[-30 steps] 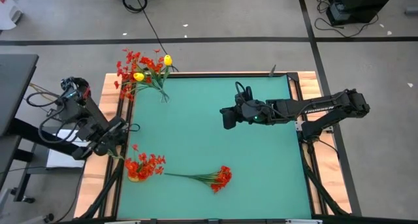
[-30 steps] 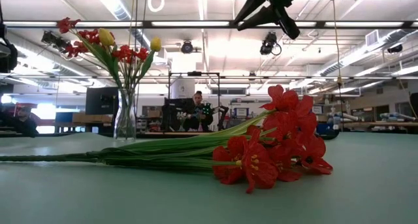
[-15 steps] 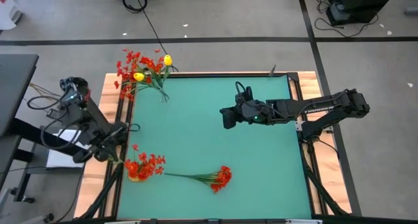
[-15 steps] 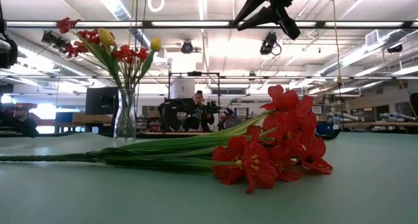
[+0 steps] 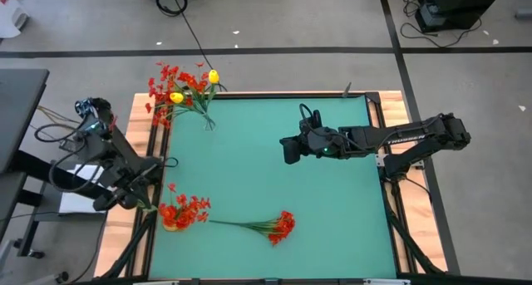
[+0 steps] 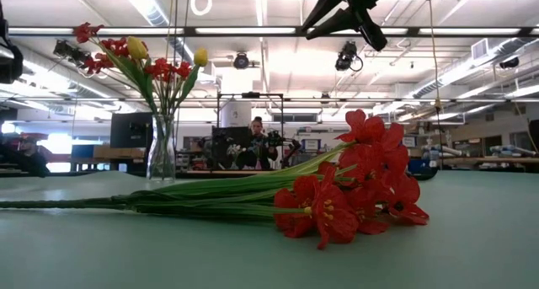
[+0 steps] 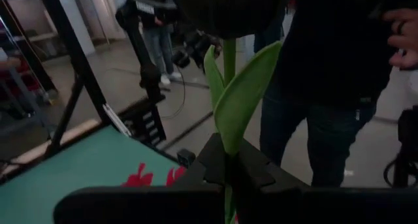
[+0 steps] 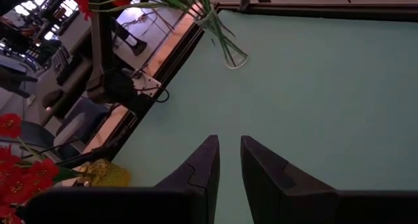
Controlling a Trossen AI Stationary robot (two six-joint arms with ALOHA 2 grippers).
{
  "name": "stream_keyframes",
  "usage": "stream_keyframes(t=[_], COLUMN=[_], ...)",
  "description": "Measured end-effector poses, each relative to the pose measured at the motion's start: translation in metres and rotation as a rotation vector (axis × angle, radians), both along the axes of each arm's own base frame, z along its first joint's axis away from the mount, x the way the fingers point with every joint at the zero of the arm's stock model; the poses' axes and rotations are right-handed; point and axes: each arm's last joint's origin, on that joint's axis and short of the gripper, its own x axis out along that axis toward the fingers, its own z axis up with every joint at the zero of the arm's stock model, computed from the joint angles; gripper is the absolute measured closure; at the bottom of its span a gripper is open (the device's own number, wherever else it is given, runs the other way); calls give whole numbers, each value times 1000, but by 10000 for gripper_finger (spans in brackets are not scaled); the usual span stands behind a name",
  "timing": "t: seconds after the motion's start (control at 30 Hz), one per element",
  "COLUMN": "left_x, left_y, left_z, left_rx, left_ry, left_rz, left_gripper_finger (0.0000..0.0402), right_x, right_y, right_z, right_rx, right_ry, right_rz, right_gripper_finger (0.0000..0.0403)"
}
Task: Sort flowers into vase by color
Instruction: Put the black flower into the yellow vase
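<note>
Sorting is incomplete: clear glass vase point(image 5: 205, 119) mixes red and yellow flowers; red-blossom spray point(image 5: 264, 227) lies on the table. Left gripper point(image 7: 228, 175) clamps a green stem point(image 7: 238, 100); right gripper point(image 8: 225, 162), slightly apart, holds nothing.

The desk point(image 5: 332, 194) has a teal top with a light wooden rim and stands on a grey floor point(image 5: 274, 19) crossed by dark tape lines point(image 5: 249, 50). A black cable point(image 5: 193, 31) trails across that floor toward the desk's far edge. Seen level across the desk, the room is a large workshop with long ceiling light strips point(image 6: 253, 32), exposed ducts and hanging fixtures. A person point(image 6: 257, 141) sits at a cluttered bench far behind, and another person in dark clothes point(image 7: 326, 87) stands close beside the desk.
</note>
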Motion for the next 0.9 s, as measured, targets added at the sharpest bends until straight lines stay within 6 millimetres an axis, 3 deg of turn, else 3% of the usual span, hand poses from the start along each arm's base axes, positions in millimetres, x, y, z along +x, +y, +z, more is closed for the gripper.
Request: stream_keyframes(t=[0.6,0.9], left_x=[0,-1], left_y=[2,3], left_z=[-10,-16], left_rx=[36,-11], left_ry=[120,262], left_rz=[36,64], left_gripper_finger=[389,309], right_x=[0,0], right_y=[1,-2], right_z=[-1,-1], right_rx=[11,22], right_ry=[7,7], right_rz=[24,30], right_gripper_finger=[330,329])
